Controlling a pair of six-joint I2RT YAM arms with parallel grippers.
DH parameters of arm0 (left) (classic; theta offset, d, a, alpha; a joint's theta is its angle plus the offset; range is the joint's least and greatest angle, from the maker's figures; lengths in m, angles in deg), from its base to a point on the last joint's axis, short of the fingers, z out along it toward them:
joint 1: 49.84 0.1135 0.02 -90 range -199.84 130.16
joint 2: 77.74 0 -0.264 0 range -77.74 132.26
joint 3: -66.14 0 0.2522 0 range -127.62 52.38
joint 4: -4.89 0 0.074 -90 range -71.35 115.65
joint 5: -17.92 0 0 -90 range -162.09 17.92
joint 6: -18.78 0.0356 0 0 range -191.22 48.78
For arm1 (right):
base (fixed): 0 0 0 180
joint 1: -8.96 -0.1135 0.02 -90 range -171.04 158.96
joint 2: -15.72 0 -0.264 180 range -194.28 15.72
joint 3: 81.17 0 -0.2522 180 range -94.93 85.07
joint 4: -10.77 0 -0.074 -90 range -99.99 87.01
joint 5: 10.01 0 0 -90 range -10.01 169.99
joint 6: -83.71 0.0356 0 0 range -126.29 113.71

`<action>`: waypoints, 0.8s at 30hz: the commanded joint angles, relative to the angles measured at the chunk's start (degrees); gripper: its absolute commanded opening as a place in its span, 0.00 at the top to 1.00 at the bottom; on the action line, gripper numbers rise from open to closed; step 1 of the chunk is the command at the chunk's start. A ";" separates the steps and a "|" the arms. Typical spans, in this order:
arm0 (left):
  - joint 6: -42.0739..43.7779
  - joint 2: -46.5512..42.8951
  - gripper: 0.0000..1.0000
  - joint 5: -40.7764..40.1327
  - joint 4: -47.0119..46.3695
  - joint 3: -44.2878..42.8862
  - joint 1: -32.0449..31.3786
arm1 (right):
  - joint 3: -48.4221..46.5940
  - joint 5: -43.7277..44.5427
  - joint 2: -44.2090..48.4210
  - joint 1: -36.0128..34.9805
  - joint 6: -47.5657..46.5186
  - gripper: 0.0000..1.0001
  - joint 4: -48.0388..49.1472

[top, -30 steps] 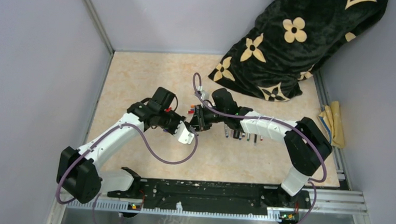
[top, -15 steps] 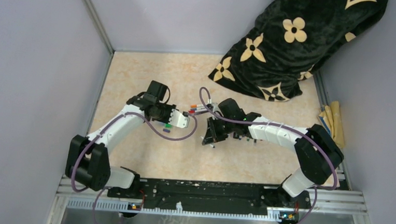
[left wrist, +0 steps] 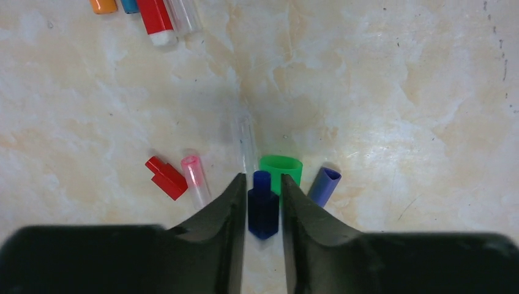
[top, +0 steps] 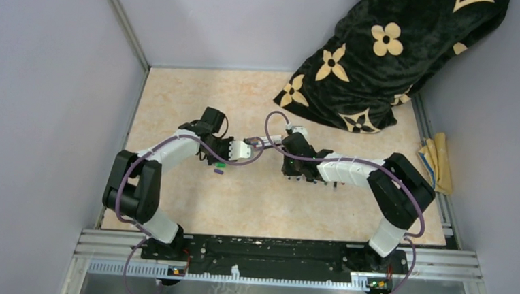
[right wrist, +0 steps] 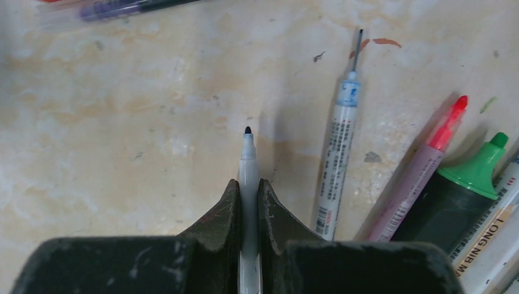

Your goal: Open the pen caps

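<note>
Presently, as reference: green cap (left wrist: 280, 171), lying on the tabletop (left wrist: 398, 92) in the left wrist view. Directly against the left side of the green cap, overlapping its edge: dark blue cap (left wrist: 263, 214), enclosed between the two fingers (left wrist: 223, 208) of the left pincer (left wrist: 262, 184). Fingers close along both flanks of that cap; cannot tell whether clamped on it or just clear of it. Just right of the green cap: purple cap (left wrist: 323, 185), tilted, open end up. Above and slightly left of the green cap, near: clear tube (left wrist: 246, 141). Farther left of the green cap: pink translucent cap (left wrist: 194, 180), with a red cap (left wrist: 166, 177) just beside it on the far side.

Well to the right of the green cap, by the top view: right pincer (right wrist: 248, 182), low over the tabletop. Pressed together on a white pen (right wrist: 247, 153), dark nib bare and projecting forward from between the fingers. Farther from the green cap again, beyond that pen, lying on the tabletop: blue-collared pen (right wrist: 339, 159) with a thin metal tip, then pink-tipped pen (right wrist: 422, 177), then thick black and green marker (right wrist: 465, 196). Last two touching side by side, nibs bare.
</note>
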 commanded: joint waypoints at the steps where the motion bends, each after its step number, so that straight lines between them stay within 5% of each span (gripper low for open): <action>1: -2.47 -0.23 0.64 3.34 -1.38 1.20 1.18 | -0.11 7.79 -1.67 -0.03 1.93 0.95 3.44; 6: -2.63 -2.55 0.41 5.30 -0.45 1.46 2.03 | 0.00 9.55 -3.49 0.04 2.24 0.83 3.72; 13: -3.74 -5.01 0.26 9.28 4.00 -1.44 2.93 | 1.54 12.08 -3.17 0.36 2.08 0.66 3.05; 24: -8.26 -5.50 0.21 18.93 12.12 -7.98 8.89 | 3.85 13.15 3.77 1.68 0.26 0.73 1.55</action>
